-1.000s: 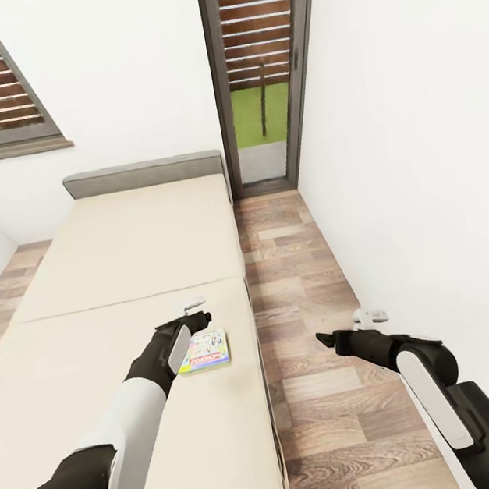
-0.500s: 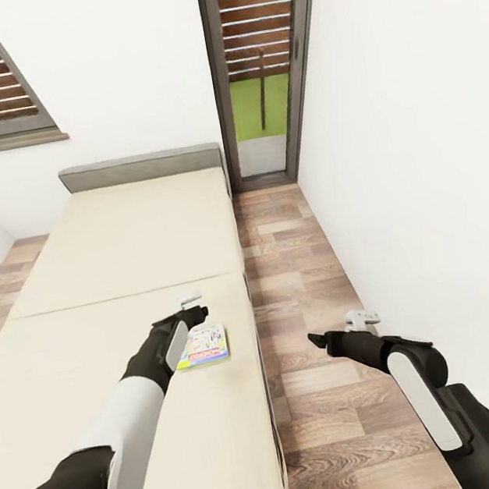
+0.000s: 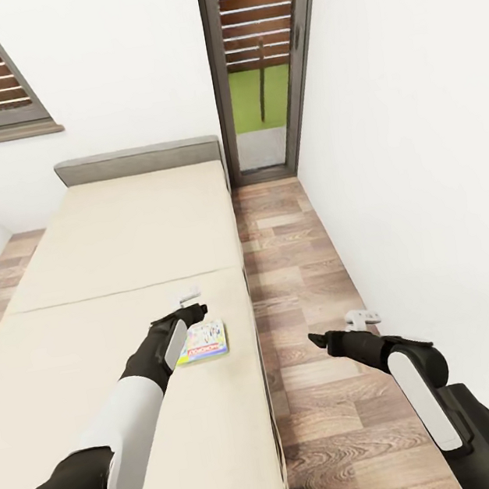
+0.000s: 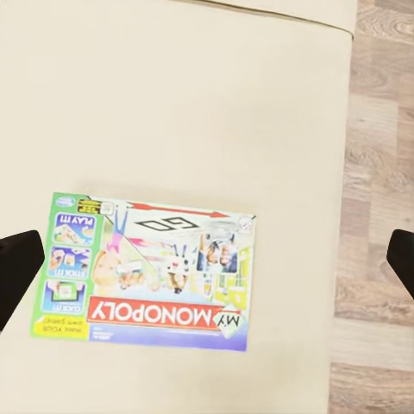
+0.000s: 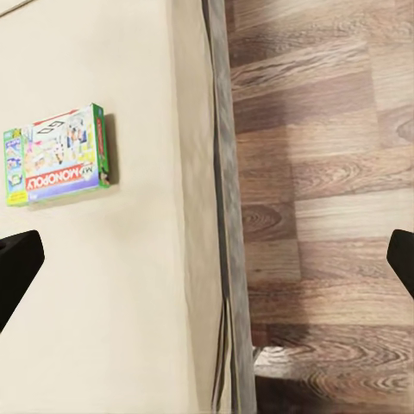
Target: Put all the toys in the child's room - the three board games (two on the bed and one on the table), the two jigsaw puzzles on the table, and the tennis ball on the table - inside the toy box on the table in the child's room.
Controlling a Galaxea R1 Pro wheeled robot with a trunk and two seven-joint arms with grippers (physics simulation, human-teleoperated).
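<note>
- Low wide bed [image 3: 118, 241] with beige mattress and dark grey headboard takes up the near left of the head view; brown wood-plank floor [image 3: 296, 268] runs along its right edge to a slatted grey door [image 3: 263, 60]
- Left arm, black and white, reaches out over the mattress; the left gripper [image 3: 190, 302] hangs above the game box, pointing down at it, fingers spread wide, black tips at opposite edges of the left wrist view with the box between them; reads as lining up for a top-down grab
- Right arm held out over the floor beside the bed; right gripper [image 3: 339, 330] carries nothing, fingers apart, likely parked clear of the left arm's work
- Flat rectangular green-and-white board game [image 4: 151, 269] with cartoon cover, lying flat on the mattress near the bed's right edge, untouched; it also shows in the right wrist view [image 5: 56, 155]
- Judgement: box is thin and flush on soft bedding, so the fingers may need to press into the mattress to catch its edges
</note>
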